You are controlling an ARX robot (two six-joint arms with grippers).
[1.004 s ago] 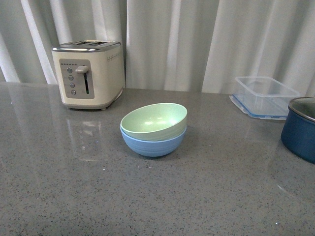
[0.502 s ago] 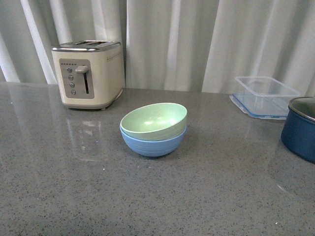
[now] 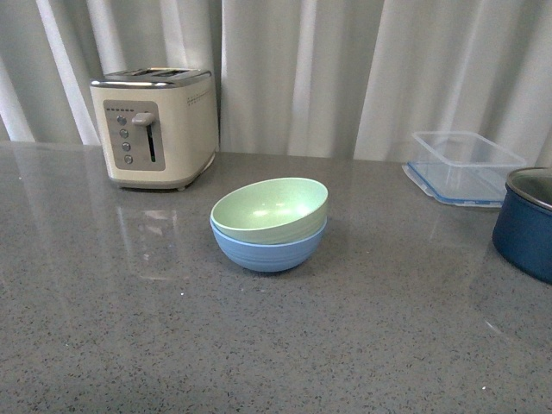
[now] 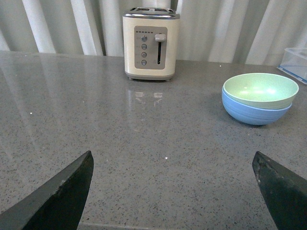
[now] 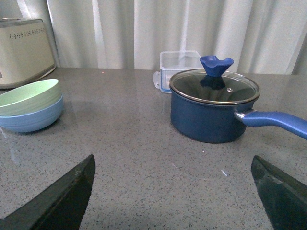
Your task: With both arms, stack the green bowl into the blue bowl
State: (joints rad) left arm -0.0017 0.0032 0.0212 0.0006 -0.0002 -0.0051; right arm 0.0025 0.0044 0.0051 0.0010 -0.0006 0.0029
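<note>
The pale green bowl (image 3: 270,210) sits nested inside the light blue bowl (image 3: 268,248) at the middle of the grey countertop, its rim tilted slightly. The same pair shows in the left wrist view, green bowl (image 4: 259,89) over blue bowl (image 4: 255,112), and in the right wrist view, green bowl (image 5: 29,96) over blue bowl (image 5: 31,119). My left gripper (image 4: 172,184) is open over bare counter, well short of the bowls. My right gripper (image 5: 172,187) is open too, over bare counter between the bowls and the pot. Neither arm appears in the front view.
A cream toaster (image 3: 157,126) stands at the back left. A clear plastic container (image 3: 464,166) rests on its lid at the back right. A dark blue pot (image 5: 212,110) with a glass lid and long handle stands at the right edge.
The front view has shifted very slightly; the bowls, toaster, container and pot stay where they were.
</note>
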